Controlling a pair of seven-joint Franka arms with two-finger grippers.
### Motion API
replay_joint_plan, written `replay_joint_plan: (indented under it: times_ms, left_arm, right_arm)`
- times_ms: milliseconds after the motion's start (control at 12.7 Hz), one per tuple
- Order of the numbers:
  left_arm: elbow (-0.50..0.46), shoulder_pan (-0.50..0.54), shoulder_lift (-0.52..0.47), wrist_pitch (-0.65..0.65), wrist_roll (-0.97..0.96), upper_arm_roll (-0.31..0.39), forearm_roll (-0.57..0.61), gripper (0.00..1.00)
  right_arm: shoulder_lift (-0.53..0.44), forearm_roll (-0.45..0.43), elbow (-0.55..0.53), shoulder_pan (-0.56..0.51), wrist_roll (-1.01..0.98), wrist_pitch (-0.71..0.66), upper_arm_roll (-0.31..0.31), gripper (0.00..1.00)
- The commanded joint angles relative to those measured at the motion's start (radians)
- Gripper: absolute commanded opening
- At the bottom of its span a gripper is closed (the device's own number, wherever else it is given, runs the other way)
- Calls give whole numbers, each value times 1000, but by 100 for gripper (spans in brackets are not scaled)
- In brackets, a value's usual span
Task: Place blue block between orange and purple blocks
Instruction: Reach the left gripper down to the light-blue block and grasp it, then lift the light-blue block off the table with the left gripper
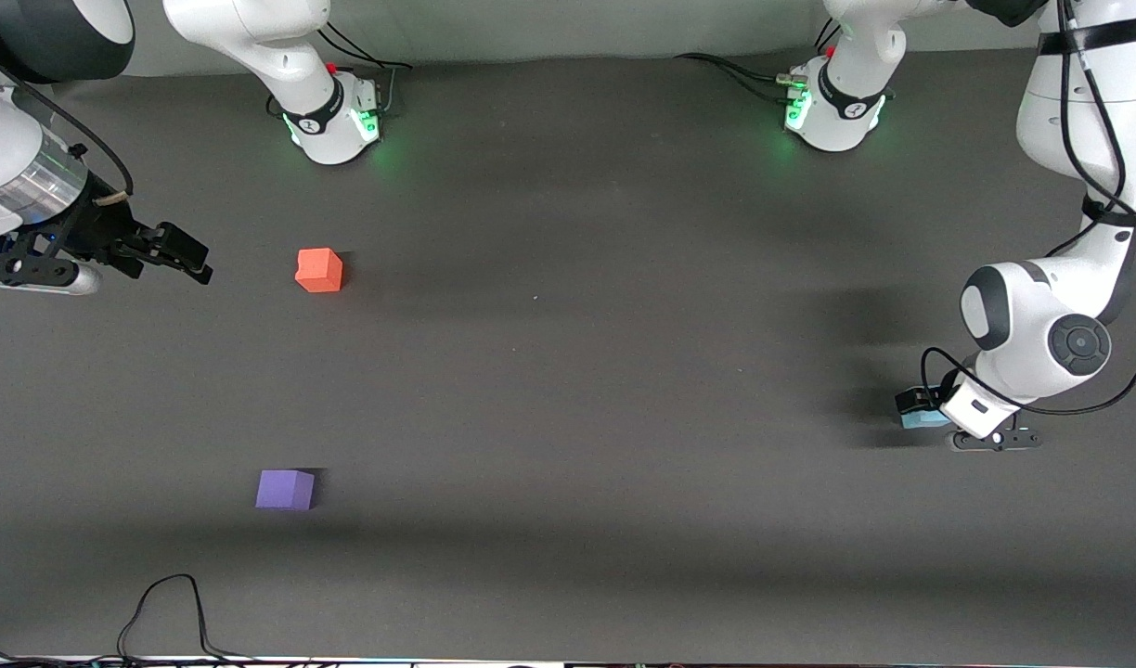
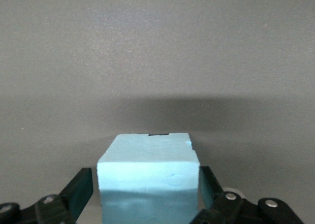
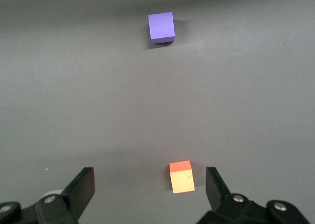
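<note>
The blue block (image 1: 924, 419) rests on the dark table at the left arm's end. My left gripper (image 1: 916, 408) is low around it. In the left wrist view the block (image 2: 147, 175) fills the space between the fingers of my left gripper (image 2: 147, 187), which is open; one finger (image 2: 81, 189) stands a little off the block. The orange block (image 1: 318, 270) and the purple block (image 1: 285, 489) lie toward the right arm's end, the purple one nearer the front camera. My right gripper (image 1: 201, 262) is open and empty in the air beside the orange block (image 3: 181, 177). The right wrist view also shows the gripper (image 3: 150, 184) and the purple block (image 3: 161, 27).
The two arm bases (image 1: 331, 121) (image 1: 832, 111) stand along the table's edge farthest from the front camera. A black cable (image 1: 169, 608) loops at the edge nearest that camera, toward the right arm's end. The left arm's wrist (image 1: 1041, 325) hangs low over its end of the table.
</note>
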Motion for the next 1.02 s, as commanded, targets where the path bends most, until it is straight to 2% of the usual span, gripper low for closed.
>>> replay_joint_plan:
  times_ms: [0, 314, 393, 550, 629, 786, 943]
  left_arm:
    - [-24, 3, -21, 11, -1, -2, 4, 45]
    - [4, 6, -52, -10, 10, -2, 4, 45]
    - [27, 20, -83, -66, 12, -2, 6, 45]
    - [148, 22, -136, -288, 24, -2, 16, 45]
    - [267, 5, -168, -490, 7, -13, 15, 45]
    - [352, -82, -184, -628, -68, -13, 15, 45]
    - [409, -214, -181, -697, -228, -14, 15, 45]
  right_arm:
    - [-37, 2, -38, -4, 8, 21, 3, 100]
    - [-41, 2, -41, -4, 2, 21, 4, 100]
    - [-43, 2, -43, -4, 2, 21, 3, 100]
    - [-50, 2, -43, -7, 2, 21, 3, 100]
    - [-54, 4, -43, -8, 4, 21, -2, 100]
    - [-50, 4, -43, -8, -2, 21, -16, 100]
    - [-54, 4, -41, -8, -7, 21, -17, 100]
